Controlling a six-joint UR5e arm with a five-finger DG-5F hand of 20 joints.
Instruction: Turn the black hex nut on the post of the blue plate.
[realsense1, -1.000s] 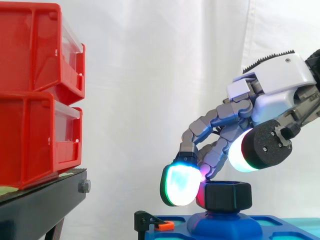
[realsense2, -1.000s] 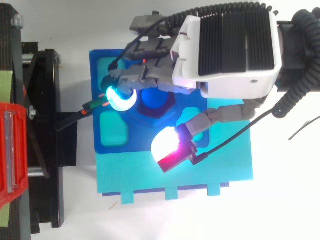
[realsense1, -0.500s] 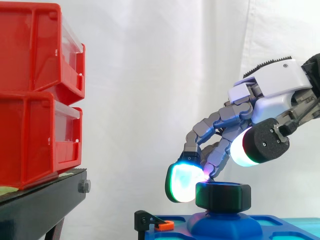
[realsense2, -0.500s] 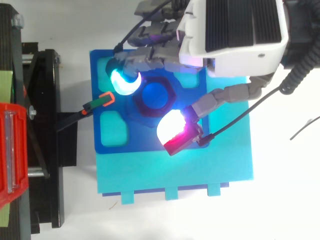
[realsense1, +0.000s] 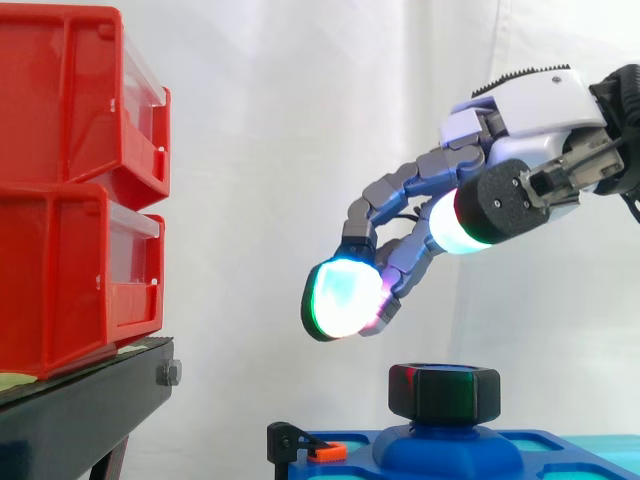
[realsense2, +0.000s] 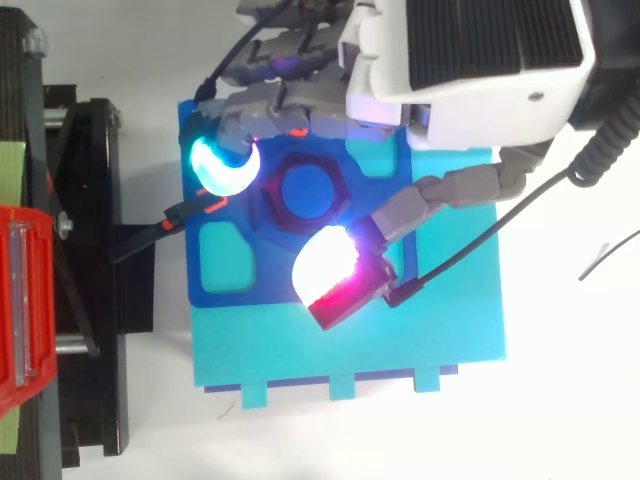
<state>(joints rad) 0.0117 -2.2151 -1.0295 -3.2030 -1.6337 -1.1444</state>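
Note:
The black hex nut (realsense1: 444, 391) (realsense2: 303, 190) sits on the blue post (realsense1: 447, 444) of the blue plate (realsense2: 225, 262), low in the side view. My hand (realsense1: 520, 140) (realsense2: 460, 55) hangs well above the nut, touching nothing. Its fingers are spread and loosely bent around empty air. One fingertip (realsense1: 342, 297) glows cyan-white to the nut's upper left, and the thumb pad (realsense2: 322, 268) glows white and magenta beside the nut in the top view.
Two stacked red bins (realsense1: 80, 190) stand on a black stand (realsense1: 90, 410) at the left. A small black clamp with an orange tip (realsense1: 305, 446) sits at the plate's left edge. A teal base sheet (realsense2: 350, 340) lies under the blue plate.
My hand has let go of the nut and risen up and slightly left, from fingers at the nut's rim to well above it. The nut stays on its post.

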